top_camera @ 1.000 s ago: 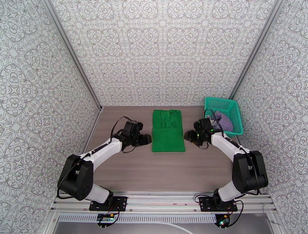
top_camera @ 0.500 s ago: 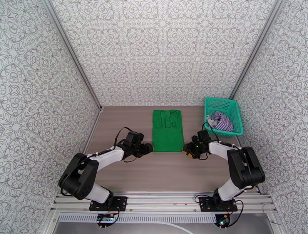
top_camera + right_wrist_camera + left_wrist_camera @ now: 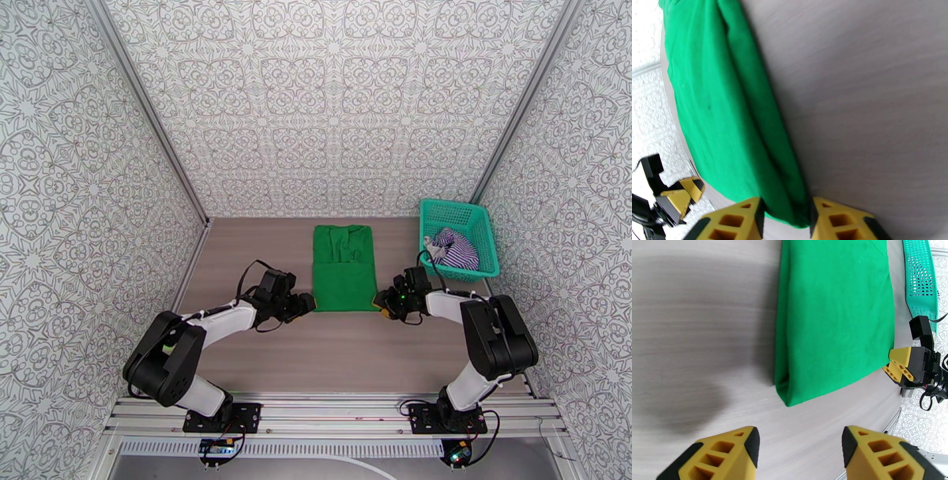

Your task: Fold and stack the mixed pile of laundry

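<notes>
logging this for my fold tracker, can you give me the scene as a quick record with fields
shirt: plain bright green T-shirt, folded, flat on the wooden table
left gripper: open, just short of the shirt's near left corner, not touching
right gripper: closed around the shirt's near right corner
other garment: purple-and-white striped sleeveless top, crumpled in the teal plastic mesh basket
stack: not yet made

Striped top (image 3: pixel 456 249) half buried in the basket (image 3: pixel 450 202), its shape can't be made out. Green T-shirt (image 3: pixel 833 319) runs off the top edge at the left wrist. Left fingers (image 3: pixel 728 455) and right fingers (image 3: pixel 734 221) cropped at the bottom. Right fingers flank the shirt's corner; real pinch or not, can't tell.
</notes>
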Motion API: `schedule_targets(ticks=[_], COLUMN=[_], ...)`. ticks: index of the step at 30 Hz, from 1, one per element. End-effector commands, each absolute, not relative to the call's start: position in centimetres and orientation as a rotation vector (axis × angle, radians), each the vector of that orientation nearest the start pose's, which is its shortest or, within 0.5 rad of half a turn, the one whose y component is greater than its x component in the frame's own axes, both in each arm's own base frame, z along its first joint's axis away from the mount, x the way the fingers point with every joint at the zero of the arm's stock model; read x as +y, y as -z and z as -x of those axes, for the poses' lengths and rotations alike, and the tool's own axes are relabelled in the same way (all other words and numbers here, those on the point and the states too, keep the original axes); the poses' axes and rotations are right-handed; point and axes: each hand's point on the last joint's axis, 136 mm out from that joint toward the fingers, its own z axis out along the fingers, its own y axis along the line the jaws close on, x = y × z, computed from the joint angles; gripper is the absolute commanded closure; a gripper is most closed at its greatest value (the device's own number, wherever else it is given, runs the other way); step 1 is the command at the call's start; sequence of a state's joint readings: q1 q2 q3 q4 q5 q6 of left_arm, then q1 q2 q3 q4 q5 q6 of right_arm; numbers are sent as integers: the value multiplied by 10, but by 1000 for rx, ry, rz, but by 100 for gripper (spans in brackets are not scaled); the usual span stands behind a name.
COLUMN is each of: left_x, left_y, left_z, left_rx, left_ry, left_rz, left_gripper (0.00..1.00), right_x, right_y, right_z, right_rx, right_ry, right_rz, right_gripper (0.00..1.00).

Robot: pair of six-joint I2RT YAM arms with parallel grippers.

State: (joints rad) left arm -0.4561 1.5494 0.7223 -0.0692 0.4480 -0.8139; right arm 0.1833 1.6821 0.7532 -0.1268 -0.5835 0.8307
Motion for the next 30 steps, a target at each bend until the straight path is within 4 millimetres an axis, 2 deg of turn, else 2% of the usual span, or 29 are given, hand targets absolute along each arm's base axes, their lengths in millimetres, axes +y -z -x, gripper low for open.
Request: schedule_targets(ticks=[1, 9, 15, 21, 25, 30], left_x=[-235, -242, -248, -251, -251, -245], left_y=[-50, -30, -19, -17, -20, -23], left_z=[-297, -298, -307, -321, -328, -325], left_rx=[2660, 2661, 2661, 2636, 2623, 2626], left_ry=[1053, 1048, 1029, 1009, 988, 939], left_rz=[314, 393, 420, 415, 404, 379], left_gripper=[43, 50, 53, 56, 68, 94], right_x=[153, 155, 155, 155, 156, 155], right_y=[-18, -18, -18, -19, -19, -21], right_z=[-329, -328, -328, -328, -328, -326], right_rx=[2691, 2686, 2682, 2679, 2676, 2674], right_ry=[-1060, -1075, -1082, -1086, -1088, -1083], right_rz=[-710, -708, -702, -699, -697, -688], right_gripper=[70, 78, 80, 83, 86, 94])
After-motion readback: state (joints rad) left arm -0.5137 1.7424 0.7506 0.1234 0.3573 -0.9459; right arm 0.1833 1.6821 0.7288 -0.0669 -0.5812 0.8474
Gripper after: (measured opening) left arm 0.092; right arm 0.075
